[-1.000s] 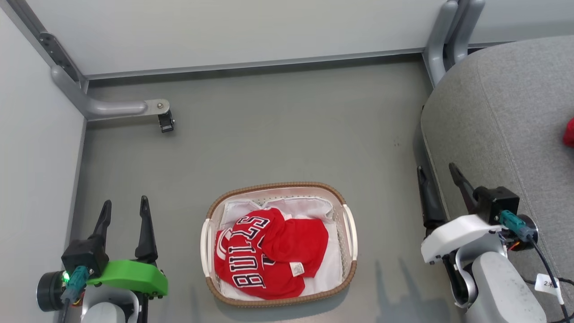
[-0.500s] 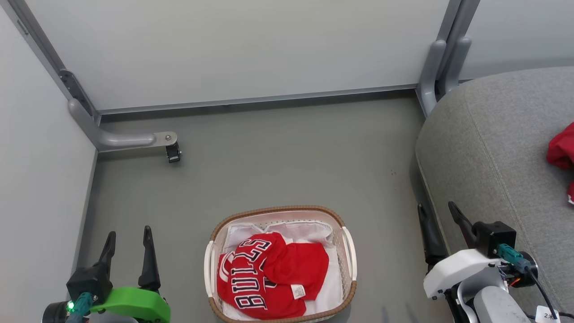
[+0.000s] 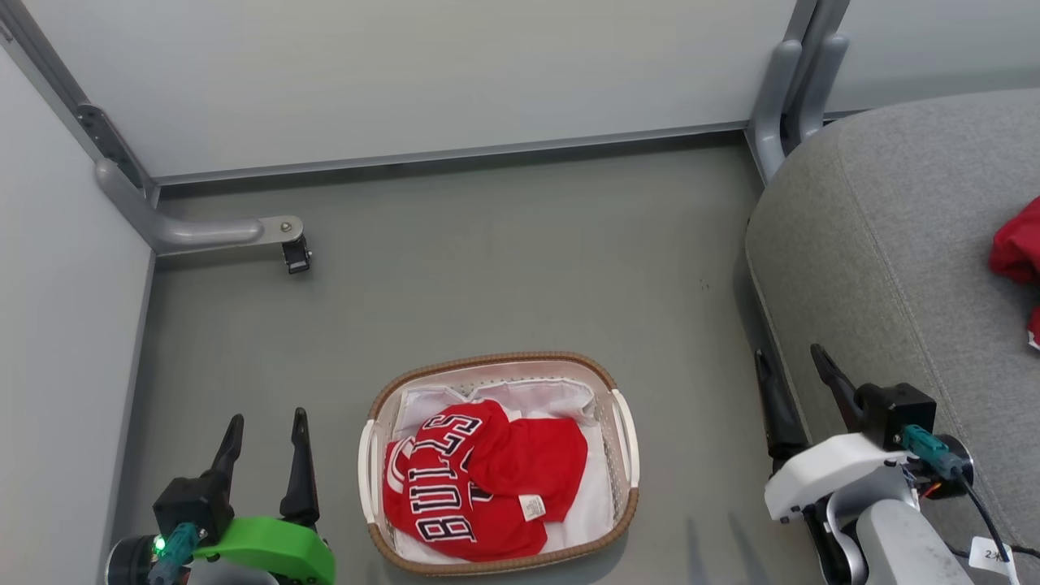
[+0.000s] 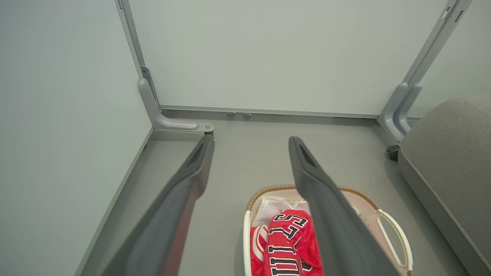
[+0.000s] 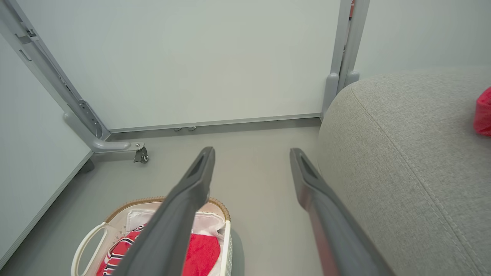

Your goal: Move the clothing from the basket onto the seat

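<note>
While the head view has swung, shifting the whole picture, the left gripper (image 3: 267, 416) at 7 o'clock has crept nearer the basket (image 3: 487, 358), spread and empty; the right gripper (image 3: 787, 352) at 4 o'clock is parted too, holding nothing. Red clothing (image 3: 479, 479) lies heaped in the basket at 6 o'clock, so a fresh pick looks due. Farther off, the right wrist view catches a red garment (image 5: 484, 113) on the seat (image 5: 402, 161) at 3 o'clock, where the left wrist view reaches just the seat's near edge.
</note>
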### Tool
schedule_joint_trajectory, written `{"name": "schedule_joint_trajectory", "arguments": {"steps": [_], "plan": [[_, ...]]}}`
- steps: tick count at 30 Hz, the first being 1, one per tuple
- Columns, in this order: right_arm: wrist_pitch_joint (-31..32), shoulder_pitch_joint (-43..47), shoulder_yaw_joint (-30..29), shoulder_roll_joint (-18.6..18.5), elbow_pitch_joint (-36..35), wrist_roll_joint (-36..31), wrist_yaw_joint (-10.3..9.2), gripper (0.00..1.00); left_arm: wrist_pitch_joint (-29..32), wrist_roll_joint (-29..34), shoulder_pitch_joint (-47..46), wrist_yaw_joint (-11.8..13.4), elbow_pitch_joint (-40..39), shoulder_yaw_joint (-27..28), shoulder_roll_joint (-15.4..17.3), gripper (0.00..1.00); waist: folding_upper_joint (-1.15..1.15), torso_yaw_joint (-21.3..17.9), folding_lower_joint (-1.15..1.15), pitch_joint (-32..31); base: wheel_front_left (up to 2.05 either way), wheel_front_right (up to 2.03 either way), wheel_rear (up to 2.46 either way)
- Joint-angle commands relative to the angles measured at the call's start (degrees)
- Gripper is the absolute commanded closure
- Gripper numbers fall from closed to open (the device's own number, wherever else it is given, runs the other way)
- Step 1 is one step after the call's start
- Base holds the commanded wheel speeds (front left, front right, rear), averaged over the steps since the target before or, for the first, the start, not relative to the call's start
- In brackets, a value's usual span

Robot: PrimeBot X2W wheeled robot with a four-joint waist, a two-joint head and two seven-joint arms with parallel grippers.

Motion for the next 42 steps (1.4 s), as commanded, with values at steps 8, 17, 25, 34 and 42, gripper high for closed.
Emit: {"name": "schedule_joint_trajectory", "arguments": {"steps": [8, 17, 25, 34, 42], "plan": [[-0.25, -5.24, 1.42, -0.28, -2.28, 0.91, -0.08, 0.0, 0.03, -0.86, -5.31, -0.17, 2.0, -4.69, 0.14, 0.0, 0.0, -1.81, 0.0, 8.66, 0.0, 0.0, 0.0], [-0.25, -10.7, 3.69, -0.27, -5.17, 3.42, -0.08, 0.0, 0.03, -1.43, -13.46, -0.17, 6.4, -10.44, 1.32, 0.0, 0.0, -5.14, 0.0, 19.59, 0.0, 0.0, 0.0], [-0.25, -14.93, 5.63, -0.22, -7.86, 4.23, -0.08, 0.0, 0.04, -0.92, -21.85, -0.17, 11.29, -14.13, 3.17, 0.0, 0.0, -7.89, 0.0, 28.46, 0.0, 0.0, 0.0], [-0.25, -18.64, 8.1, -0.21, -11.34, 6.53, -0.08, 0.0, 0.04, 0.23, -29.64, -0.17, 20.78, -16.01, 5.94, 0.0, 0.0, -11.63, 0.0, 35.42, 0.0, 0.0, 0.0], [-0.25, -19.95, 9.18, -0.23, -14.81, 8.4, -0.08, 0.0, 0.04, 3.43, -36.01, 0.02, 28.78, -17.87, 8.7, 0.0, 0.0, -13.77, 0.0, 40.06, 0.0, 0.0, 0.0]]}}
